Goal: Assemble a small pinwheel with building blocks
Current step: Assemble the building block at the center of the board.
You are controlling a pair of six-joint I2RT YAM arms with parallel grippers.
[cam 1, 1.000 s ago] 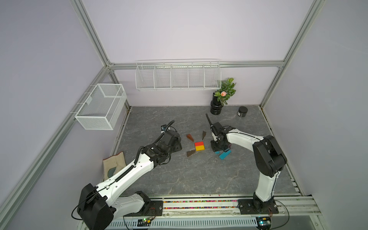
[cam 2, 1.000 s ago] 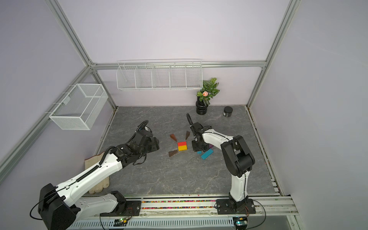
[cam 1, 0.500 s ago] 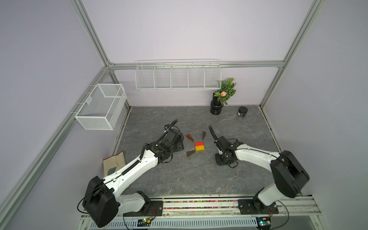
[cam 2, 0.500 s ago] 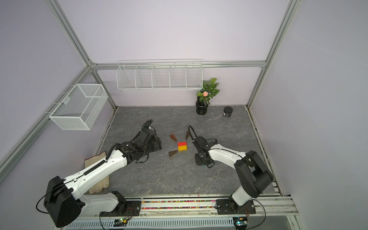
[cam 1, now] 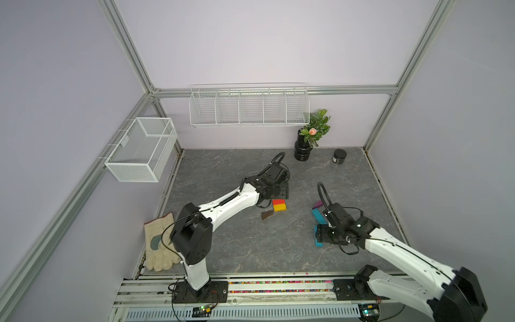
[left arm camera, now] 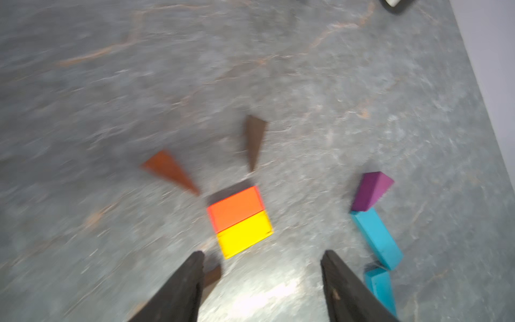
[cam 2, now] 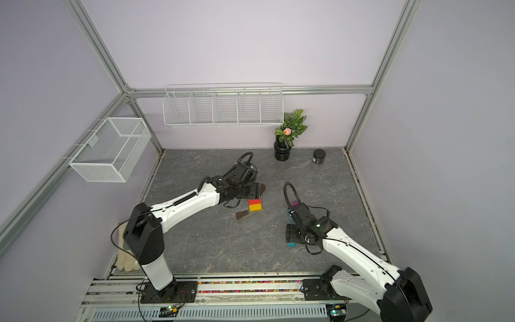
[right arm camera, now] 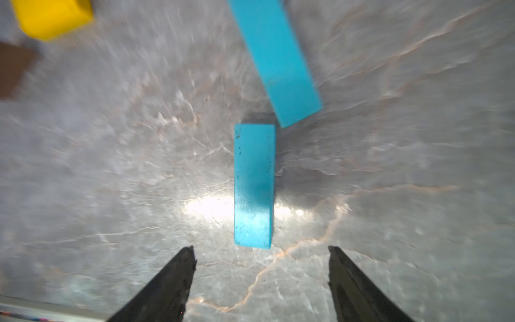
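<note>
Left gripper [left arm camera: 262, 254]: jaws are seen spread wide, nothing held between them; this wrist view is blurred. Just ahead of the fingertips the yellow block [left arm camera: 244, 237] is found flat on the grey table [left arm camera: 111, 83]. The red block [left arm camera: 237, 209] is pressed against its far long side, so a square pinwheel centre [cam 1: 279, 205] is formed. One brown wedge [left arm camera: 170, 171] is laid off a red corner, tip toward it but apart. A second brown wedge [left arm camera: 255, 139] is set beyond the red block, tip toward it, also apart. A third brown wedge [left arm camera: 213, 274] is partly hidden behind one finger, beside the yellow block.

Right gripper [right arm camera: 261, 248]: likewise held wide and empty. A teal bar [right arm camera: 253, 184] is laid flat just ahead of its fingertips, in line with the gap, untouched. A second teal bar [right arm camera: 278, 61] is placed beyond it at a slant, near corners almost meeting; contact cannot be told. The purple wedge [left arm camera: 372, 191] is seen at the far end of that slanted bar.

In both top views the centre is noted near mid-table. The bars and purple wedge are noted well apart from it, on the robot's right. Blades and stem are not yet joined. A black jar [cam 1: 340, 156] and a potted plant [cam 1: 309, 139] are noted at the back, a glove [cam 1: 160, 246] at the front-left edge.
</note>
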